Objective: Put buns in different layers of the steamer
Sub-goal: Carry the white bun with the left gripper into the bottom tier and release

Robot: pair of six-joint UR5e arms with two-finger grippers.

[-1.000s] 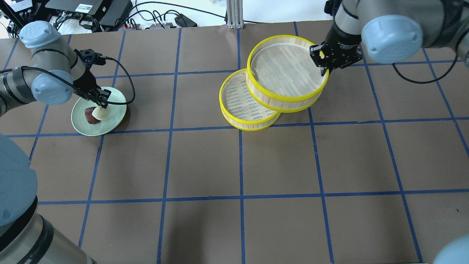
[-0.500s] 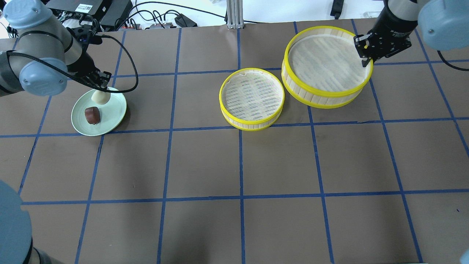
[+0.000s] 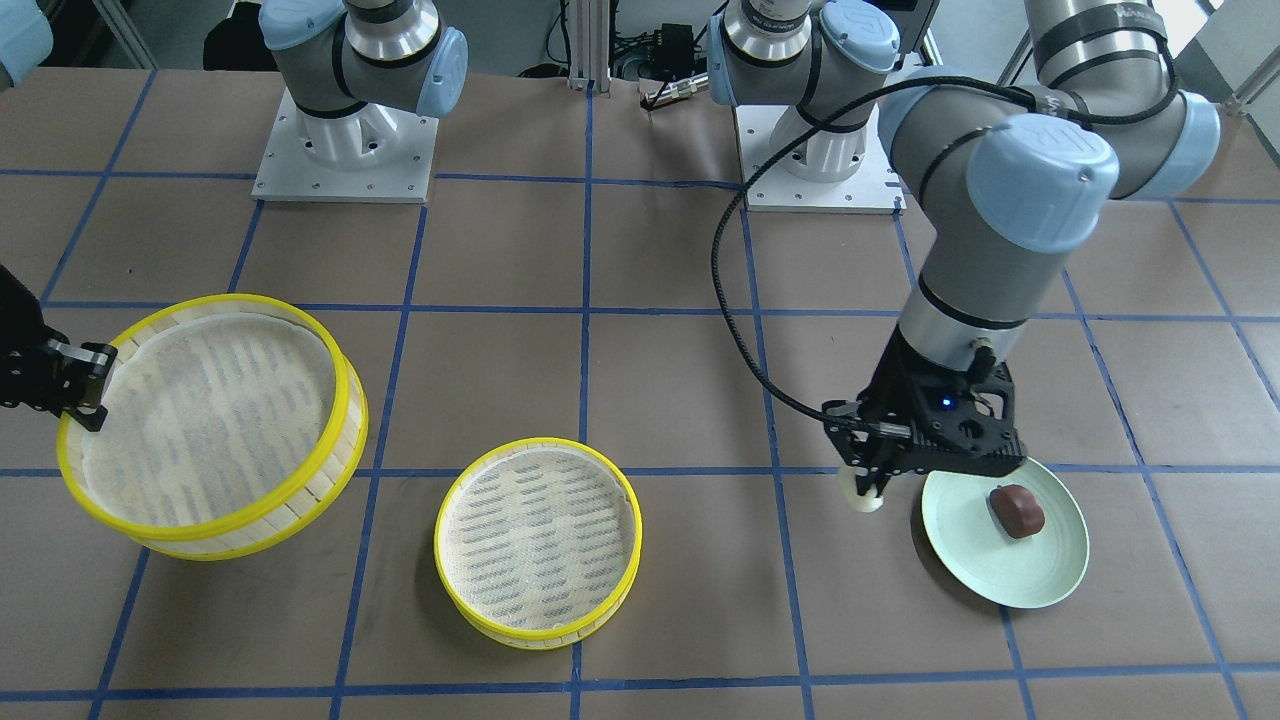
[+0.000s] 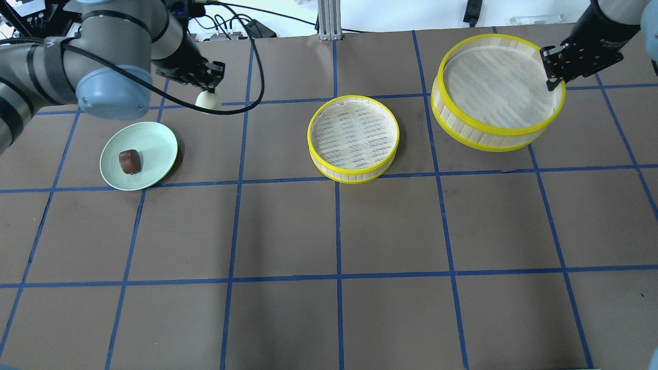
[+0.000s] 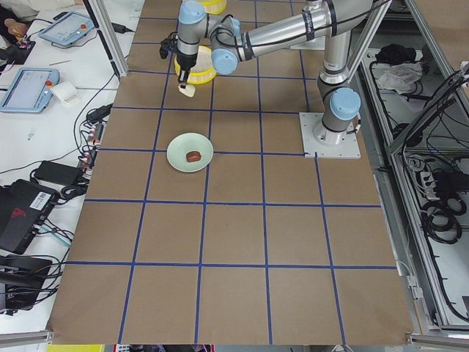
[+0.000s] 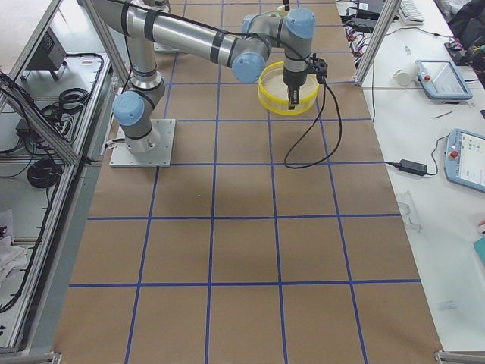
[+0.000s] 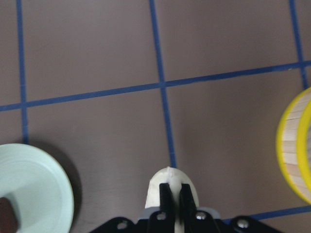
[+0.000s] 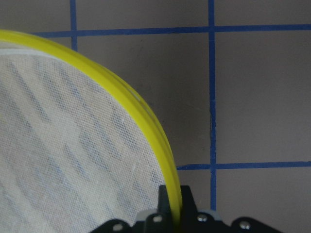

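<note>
Surface: brown table, blue tape grid; cables, black boxes beyond far edge. Held aloft, clamped in left gripper: white bun, near green plate carrying brown bun. Pinched at rim by right gripper: raised steamer tier; other tier flat on table.

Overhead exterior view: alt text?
The left end effector holds the white bun above the table, between the green plate and an empty steamer tier. The right end effector grips the other tier by its rim; the brown bun lies on the plate.
</note>
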